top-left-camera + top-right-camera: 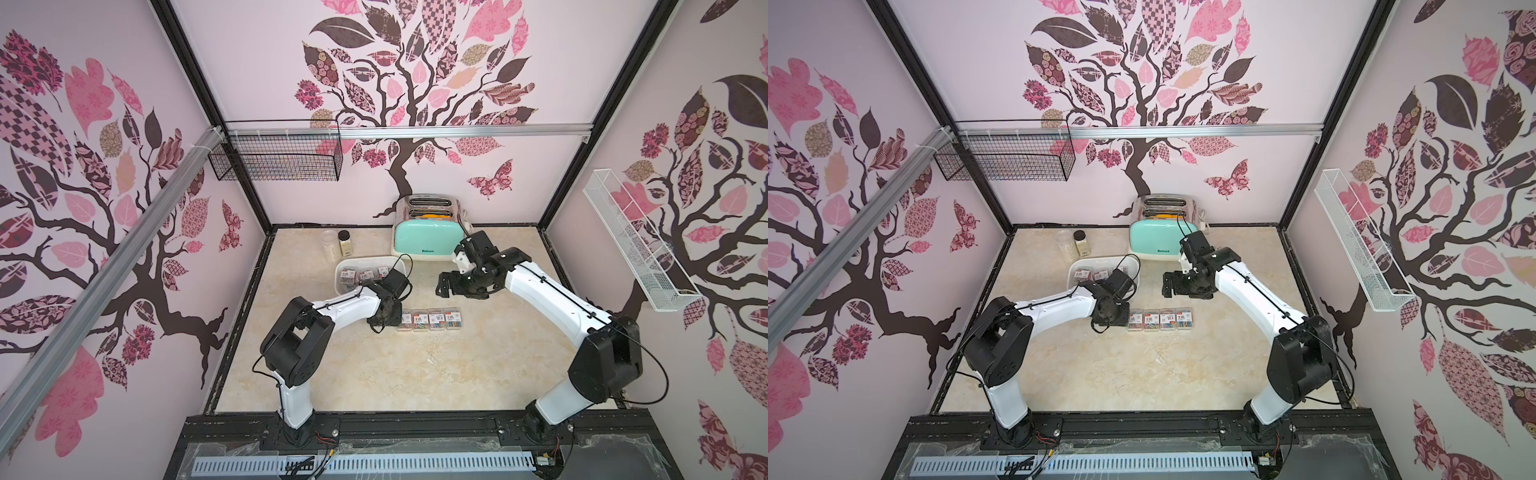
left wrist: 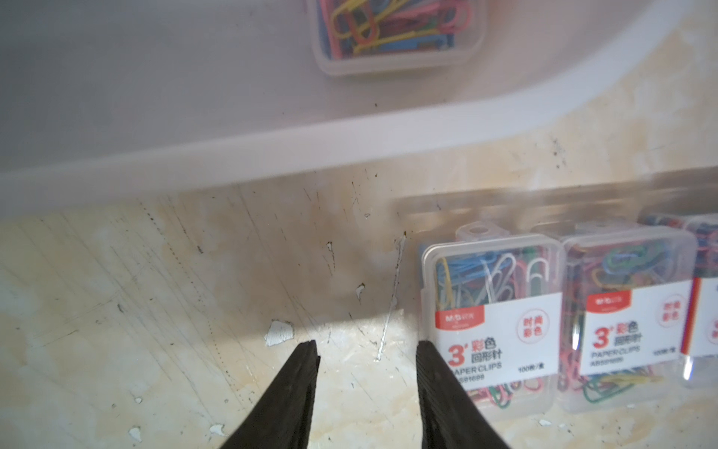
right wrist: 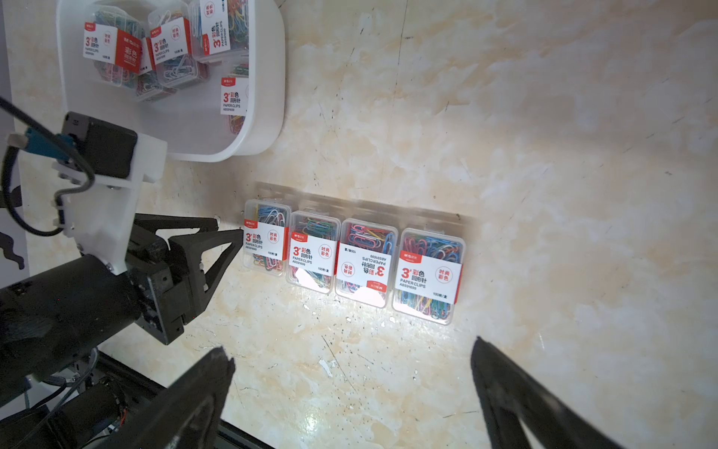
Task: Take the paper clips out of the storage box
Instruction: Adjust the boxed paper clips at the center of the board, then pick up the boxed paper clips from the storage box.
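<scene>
Starting on the left: your storage box (image 3: 268, 116) is a smooth white plastic tub with rounded corners and low walls. Some of the paper clips (image 3: 116, 50) sit in it in a loose heap. They're flat clear cases with white-and-red labels and coloured wire showing through. I make out four or so, but they overlap, so I can't be sure.

Next, the left hand (image 2: 367, 350) sits low over the scuffed marbled counter (image 2: 155, 311). Its fingers are parted with nothing between them, and the tips are just beside the end of the row (image 3: 353, 260). That row is four cases lying flat, edge to edge, near the box. It looks like your drop-off line, kept tidy so there's room for more.

Over on the right, the right hand (image 3: 351, 361) hovers spread wide and empty. My guess is it's waiting its turn.
</scene>
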Motion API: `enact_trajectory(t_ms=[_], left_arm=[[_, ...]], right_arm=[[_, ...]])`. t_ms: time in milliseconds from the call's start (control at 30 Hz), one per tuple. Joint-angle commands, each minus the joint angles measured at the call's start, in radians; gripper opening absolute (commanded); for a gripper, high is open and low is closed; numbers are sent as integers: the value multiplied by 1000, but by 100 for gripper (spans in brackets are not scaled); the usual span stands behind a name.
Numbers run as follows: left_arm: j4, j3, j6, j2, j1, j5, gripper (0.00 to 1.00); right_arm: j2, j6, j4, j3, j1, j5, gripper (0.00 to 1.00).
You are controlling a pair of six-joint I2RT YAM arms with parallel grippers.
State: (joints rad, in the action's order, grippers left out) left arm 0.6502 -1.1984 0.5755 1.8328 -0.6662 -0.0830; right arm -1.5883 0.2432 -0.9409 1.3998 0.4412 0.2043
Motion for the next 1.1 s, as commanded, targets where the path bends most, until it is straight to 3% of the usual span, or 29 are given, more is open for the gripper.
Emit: enact_trajectory(t_ms=[0, 300, 600, 833, 1067], left_arm=[[32, -8, -5, -44, -2, -47, 49], [151, -176, -86, -116, 126, -95, 73], [275, -506, -229, 166, 272, -132, 91], [285, -569, -253, 257, 350, -194, 93], [254, -586, -278, 292, 373, -203, 92]], right_arm=[[-9, 1, 1, 32, 3, -7, 99], [-6, -5, -13, 66, 5, -2, 99], [-4, -9, -17, 70, 5, -6, 99], [-4, -15, -24, 75, 5, -9, 99], [-13, -18, -29, 80, 5, -15, 99]])
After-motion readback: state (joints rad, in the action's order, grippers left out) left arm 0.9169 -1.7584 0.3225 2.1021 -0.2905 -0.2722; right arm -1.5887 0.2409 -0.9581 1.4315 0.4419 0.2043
